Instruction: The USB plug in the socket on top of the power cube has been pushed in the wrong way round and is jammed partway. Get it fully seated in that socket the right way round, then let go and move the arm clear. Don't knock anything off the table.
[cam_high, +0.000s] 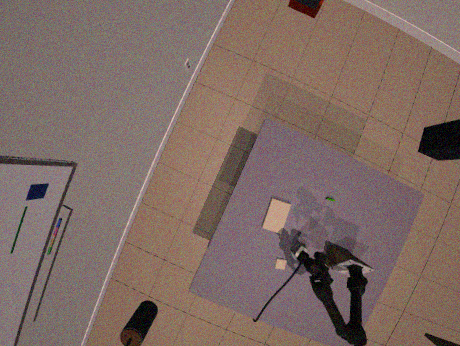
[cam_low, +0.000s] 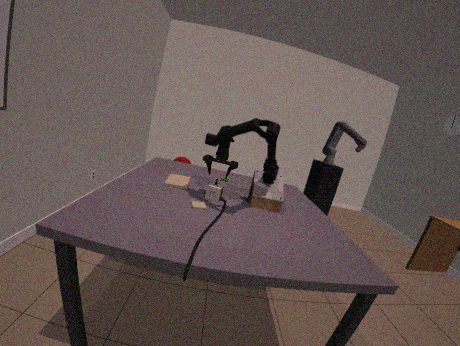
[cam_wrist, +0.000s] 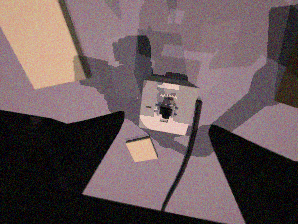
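The white power cube (cam_high: 299, 251) (cam_low: 213, 194) (cam_wrist: 149, 121) stands on the purple table (cam_high: 240, 250) (cam_low: 140, 225). The dark USB plug (cam_low: 216, 182) (cam_wrist: 166, 111) sticks up from the socket on the cube's top. Its way round and depth are too blurred to tell. A black cable (cam_high: 275, 294) (cam_low: 202, 234) (cam_wrist: 186, 160) runs from the cube's side to the table's front edge. My gripper (cam_low: 219, 174) (cam_wrist: 165, 121) is open and empty, pointing down above the cube. In the wrist view its fingertips stand either side of the cube and plug. In the top view the arm partly covers the cube.
A large tan block (cam_high: 276, 216) (cam_low: 178, 181) (cam_wrist: 37, 47) and a small tan block (cam_high: 281, 264) (cam_low: 199, 205) (cam_wrist: 142, 149) lie near the cube. A small green thing (cam_high: 330, 199) (cam_low: 224, 179) lies farther back. A brown box (cam_low: 266, 202) stands by the arm's base.
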